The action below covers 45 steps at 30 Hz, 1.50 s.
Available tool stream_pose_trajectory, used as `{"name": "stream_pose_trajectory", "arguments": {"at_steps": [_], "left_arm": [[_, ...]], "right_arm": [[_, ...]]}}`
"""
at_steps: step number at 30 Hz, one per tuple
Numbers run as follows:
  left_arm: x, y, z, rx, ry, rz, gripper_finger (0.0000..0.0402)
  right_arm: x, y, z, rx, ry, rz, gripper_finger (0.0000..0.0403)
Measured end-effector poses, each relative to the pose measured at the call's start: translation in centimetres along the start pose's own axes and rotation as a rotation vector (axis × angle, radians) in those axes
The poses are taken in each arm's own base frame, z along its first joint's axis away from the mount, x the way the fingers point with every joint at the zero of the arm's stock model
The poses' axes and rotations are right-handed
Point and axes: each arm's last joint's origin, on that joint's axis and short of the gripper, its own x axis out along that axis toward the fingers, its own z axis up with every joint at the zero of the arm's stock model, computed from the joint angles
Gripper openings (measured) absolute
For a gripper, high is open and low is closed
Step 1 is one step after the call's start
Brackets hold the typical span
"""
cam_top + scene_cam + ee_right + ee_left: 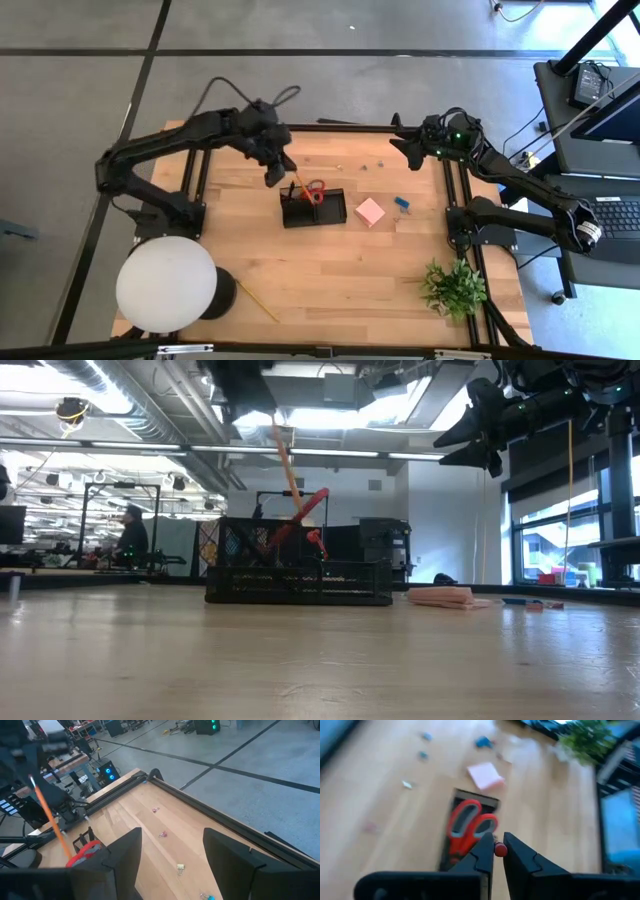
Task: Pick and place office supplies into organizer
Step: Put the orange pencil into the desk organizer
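Place: open robotics lab or workshop hall.
Floor: grey concrete [80, 120] with dark seams, all round the wooden table [340, 275].
Ceiling: exposed ducts [150, 415] and strip lights, above the left gripper [240, 385].
Background: metal rack frames [95, 525], glowing equipment, a seated person [132, 538], well beyond both grippers.
Side: tall windows [570, 530].

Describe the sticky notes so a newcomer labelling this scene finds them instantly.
Start at the small black divided organizer tray in the middle of the light wooden table. Just to its right lies the pink square sticky-note block, flat on the wood. It is the only pink square; the tiny blue piece beyond it is far smaller.
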Motion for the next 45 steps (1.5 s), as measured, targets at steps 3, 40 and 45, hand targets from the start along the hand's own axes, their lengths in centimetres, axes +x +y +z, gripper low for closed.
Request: {"name": "stream_pose_trajectory", "arguments": {"at_steps": [3,40,45], "left_arm": [[-1.8,-0.3,-0.3,0.009,-0.047,0.085,0.0023],[5.9,2.1,-1.6,-0.028,0.314,0.181,0.0038],[5.8,2.0,-1.5,-0.009,0.299,0.179,0.0059]], "right_arm": [[0.0,0.0,0.0,0.0,0.0,0.0,0.0216],[0.0,0.0,0.0,0.0,0.001,-0.001,0.0216],[0.0,0.0,0.0,0.0,0.001,0.0,0.0216]]}}
